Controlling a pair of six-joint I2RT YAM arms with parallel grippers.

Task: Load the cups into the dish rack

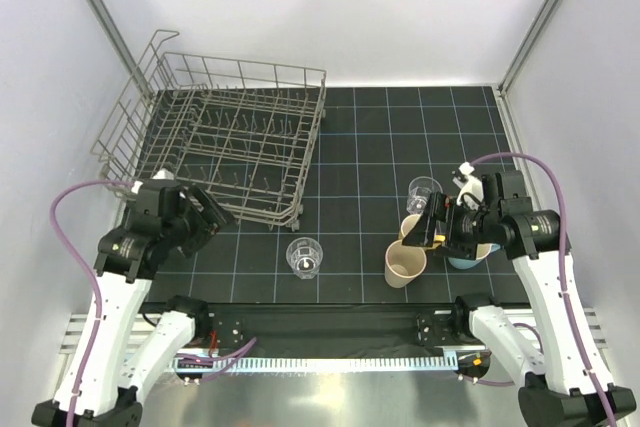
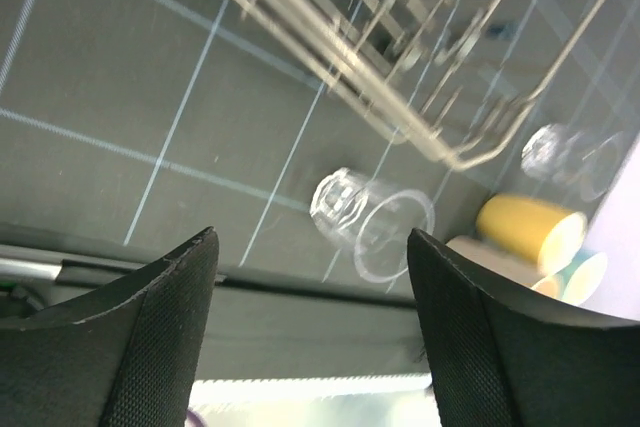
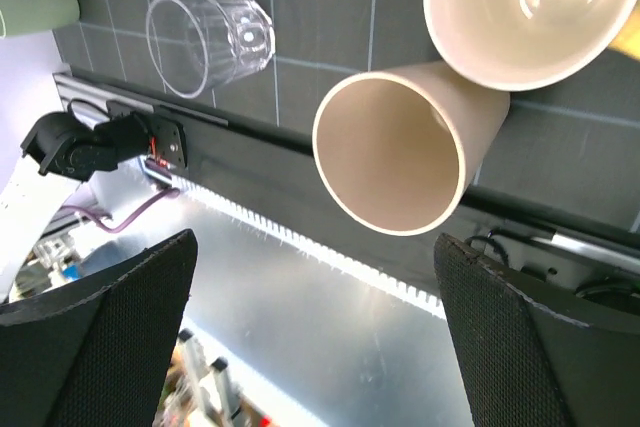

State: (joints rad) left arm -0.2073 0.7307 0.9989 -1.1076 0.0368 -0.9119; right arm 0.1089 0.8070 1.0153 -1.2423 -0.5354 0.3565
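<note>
The grey wire dish rack [image 1: 225, 137] stands at the far left and holds no cups; its corner shows in the left wrist view [image 2: 430, 97]. One clear tumbler [image 1: 304, 257] stands alone near the front middle. It also shows in the left wrist view [image 2: 372, 219] and the right wrist view [image 3: 208, 39]. At the right are the tan cup [image 1: 405, 265], the cream mug [image 1: 411, 226], a second clear tumbler [image 1: 424, 191] and the light-blue mug [image 1: 466, 260], partly under the right arm. My left gripper [image 1: 208, 214] is open and empty by the rack's front corner. My right gripper [image 1: 427, 231] is open and empty above the tan cup [image 3: 398, 152] and the cream mug [image 3: 525, 7].
A pale green cup [image 3: 35, 2] shows at the top left edge of the right wrist view; I cannot find it in the top view. The black front rail [image 1: 320, 319] runs along the table's near edge. White walls close in the left, back and right.
</note>
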